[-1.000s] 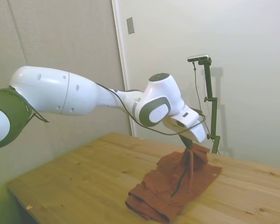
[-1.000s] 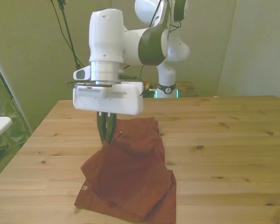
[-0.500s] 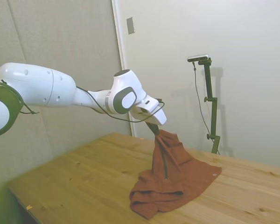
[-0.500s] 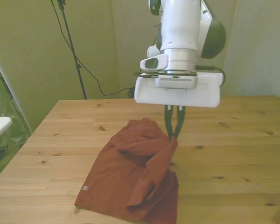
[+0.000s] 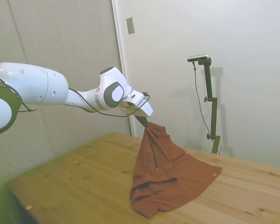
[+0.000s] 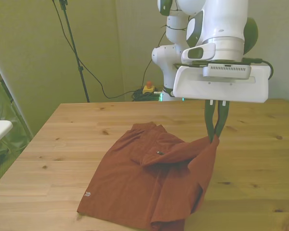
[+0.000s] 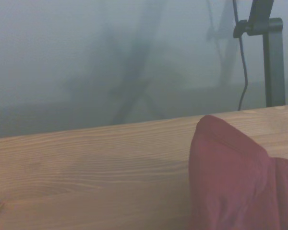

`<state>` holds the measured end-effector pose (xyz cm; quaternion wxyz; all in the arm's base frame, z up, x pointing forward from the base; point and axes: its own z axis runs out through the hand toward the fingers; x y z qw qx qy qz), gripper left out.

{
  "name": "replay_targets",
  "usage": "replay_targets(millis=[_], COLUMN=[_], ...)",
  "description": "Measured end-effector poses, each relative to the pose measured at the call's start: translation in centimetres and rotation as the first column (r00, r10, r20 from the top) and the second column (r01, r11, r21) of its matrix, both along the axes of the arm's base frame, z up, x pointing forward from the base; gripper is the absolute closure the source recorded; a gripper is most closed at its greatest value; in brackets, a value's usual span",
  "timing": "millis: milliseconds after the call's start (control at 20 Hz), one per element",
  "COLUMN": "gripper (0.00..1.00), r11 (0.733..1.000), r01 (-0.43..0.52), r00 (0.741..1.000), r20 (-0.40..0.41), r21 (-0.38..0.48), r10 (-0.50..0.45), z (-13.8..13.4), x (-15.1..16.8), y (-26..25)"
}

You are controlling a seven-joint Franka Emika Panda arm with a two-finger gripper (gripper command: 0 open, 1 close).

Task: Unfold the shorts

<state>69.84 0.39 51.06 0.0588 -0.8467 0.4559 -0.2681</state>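
The gripper (image 6: 214,138) was pinched tight on one edge of the shorts (image 6: 149,185), holding that bit up off the wooden table (image 6: 260,159) toward the front view's right. Rest of the cloth draped down and lay spread on the tabletop, pale tag (image 6: 88,195) near the front edge.

You're looking at a glossy white jointed robot arm (image 5: 32,91) with rounded shells and grey-green oval joint caps. A thin black cable loops loosely along its forearm (clearest in the side view). Its wrist ends in a flat, wide white block, and below it hangs the end effector (image 6: 215,137) with two slim dark fingers (image 6: 209,122).
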Motion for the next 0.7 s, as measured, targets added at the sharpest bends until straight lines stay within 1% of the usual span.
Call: replay_targets(millis=[300,400,550,700], gripper=[1.0,1.0,1.0,1.0], r11=[0.999,0.997,0.995,0.993], r01=[-0.044,-0.066,-0.092,-0.104], r00=[0.999,0.998,0.995,0.991], r20=[-0.004,-0.013,-0.042,-0.089], r21=[-0.028,-0.034,-0.043,-0.055], r10=[0.044,0.066,0.091,0.099], z=[-3.1,-4.6,-7.2,-9.4], x=[2.5,3.5,4.7,5.2], y=[6.0,8.0,10.4,11.7])
